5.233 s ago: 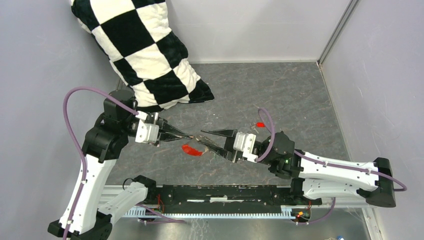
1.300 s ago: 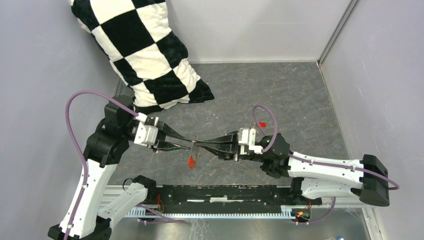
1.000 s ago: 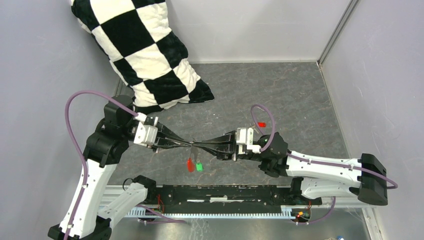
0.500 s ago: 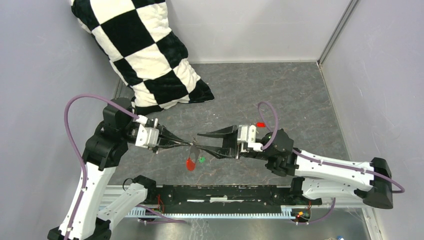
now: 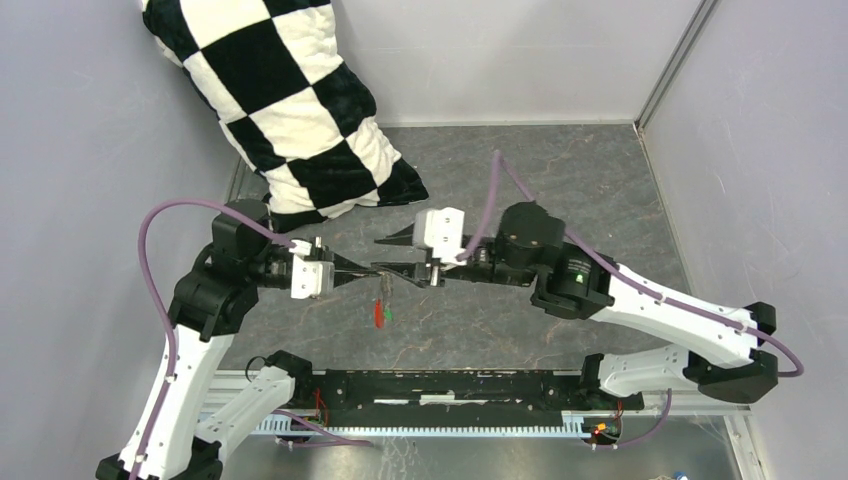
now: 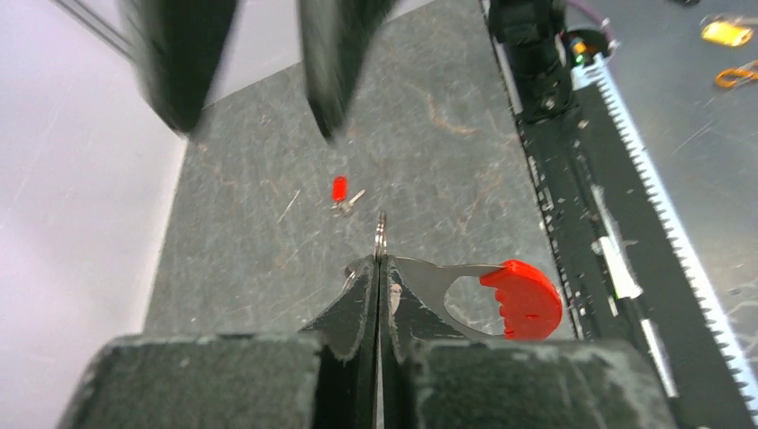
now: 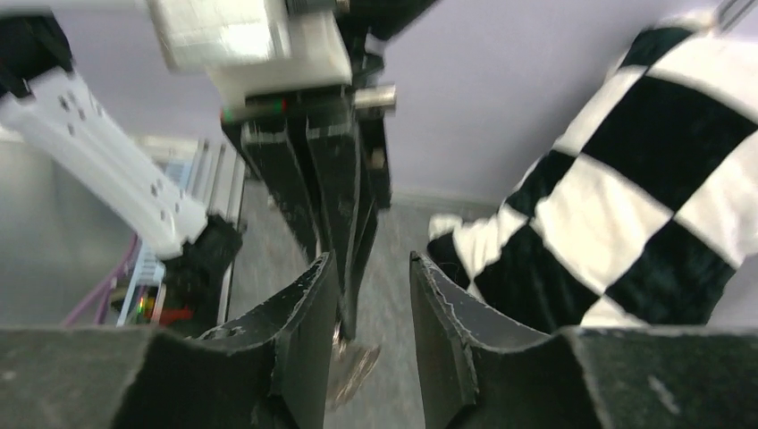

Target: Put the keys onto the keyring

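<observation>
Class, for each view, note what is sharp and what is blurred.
Top external: sharp and evenly lit throughout. Left wrist: the red tag is crisp, while the right pincer ahead is smeared. Right wrist: blurred beyond the gripper's own sharp fingers, the pillow included.

There are two grippers, the left gripper (image 6: 377,273) and the right gripper (image 7: 371,268). There are two keys, one red-headed key (image 6: 339,188) and one silver key (image 6: 351,200). There is one keyring (image 6: 380,234), one red tag (image 6: 523,298), one green tag (image 5: 388,315) and one pillow (image 5: 290,100).
</observation>
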You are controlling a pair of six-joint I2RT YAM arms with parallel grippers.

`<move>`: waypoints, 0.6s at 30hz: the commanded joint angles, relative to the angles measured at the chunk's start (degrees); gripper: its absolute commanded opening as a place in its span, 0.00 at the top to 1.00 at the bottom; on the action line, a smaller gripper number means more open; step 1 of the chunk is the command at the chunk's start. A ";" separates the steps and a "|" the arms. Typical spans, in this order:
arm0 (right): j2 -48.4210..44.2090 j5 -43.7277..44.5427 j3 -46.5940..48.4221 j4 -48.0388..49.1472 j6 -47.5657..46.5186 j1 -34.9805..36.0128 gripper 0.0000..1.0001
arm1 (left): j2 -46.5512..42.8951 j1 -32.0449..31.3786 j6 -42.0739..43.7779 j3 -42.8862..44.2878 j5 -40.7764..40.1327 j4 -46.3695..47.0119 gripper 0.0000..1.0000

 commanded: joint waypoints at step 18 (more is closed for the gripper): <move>5.84 6.71 2.34 -12.14 -4.33 0.89 0.74 | 4.40 -0.97 18.63 4.94 -7.50 -11.32 0.98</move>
